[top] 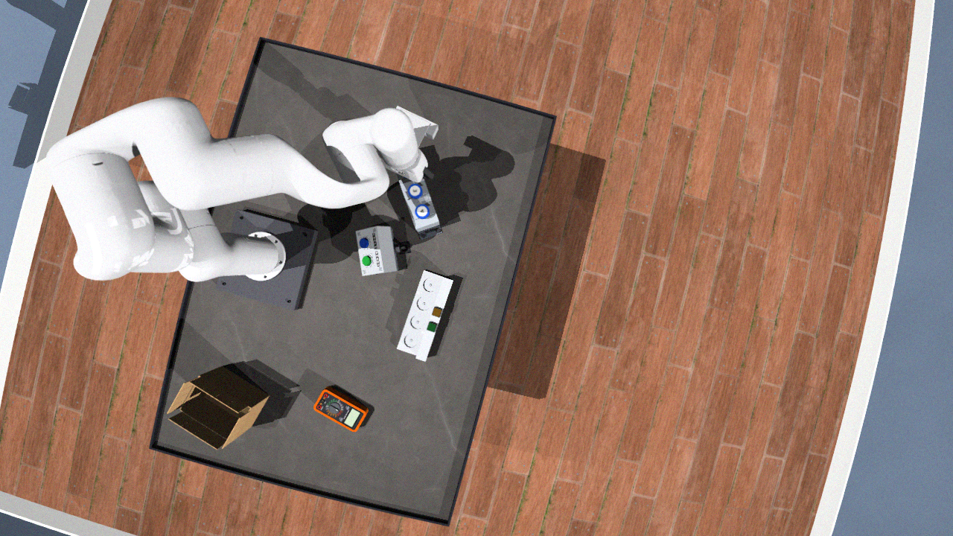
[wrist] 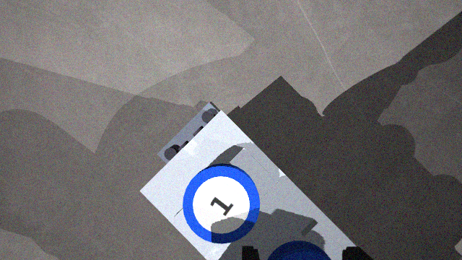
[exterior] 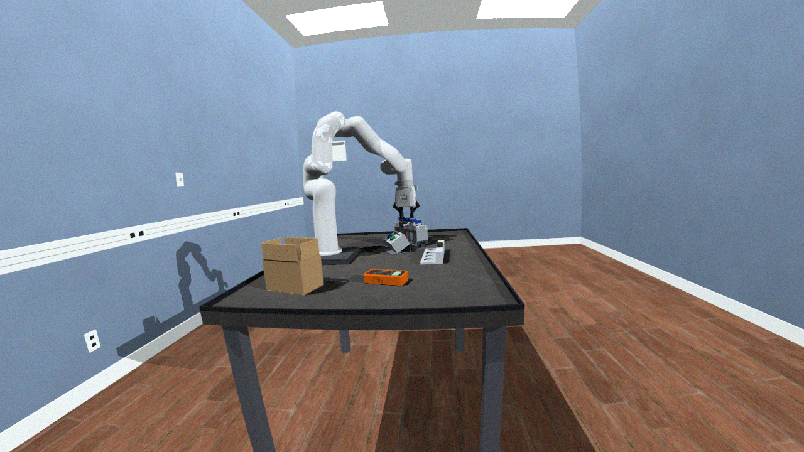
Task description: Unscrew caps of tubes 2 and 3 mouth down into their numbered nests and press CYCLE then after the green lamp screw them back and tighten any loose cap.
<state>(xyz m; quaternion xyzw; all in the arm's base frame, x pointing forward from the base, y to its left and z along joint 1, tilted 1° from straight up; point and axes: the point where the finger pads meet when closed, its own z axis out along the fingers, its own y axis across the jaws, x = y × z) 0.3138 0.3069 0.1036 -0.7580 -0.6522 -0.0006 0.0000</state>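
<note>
The decapping station (top: 419,203) stands at the far middle of the table, with blue-rimmed caps on its tubes. In the wrist view the cap of tube 1 (wrist: 221,204) sits on its tube. The cap of tube 2 (wrist: 299,251) shows at the bottom edge, in shadow. My gripper (wrist: 302,254) is open, low over tube 2, with one dark fingertip on each side of that cap; I cannot tell if they touch it. In the top view my wrist hides tubes 1 and 2. The cap tray (top: 425,314) has empty nests and unlit lamps. The key housing (top: 373,251) carries the blue key (top: 363,243) and the green key (top: 365,260).
A cardboard box (top: 216,398) stands at the near left corner of the table and an orange multimeter (top: 341,409) lies beside it. The arm's base plate (top: 266,256) is at the table's left side.
</note>
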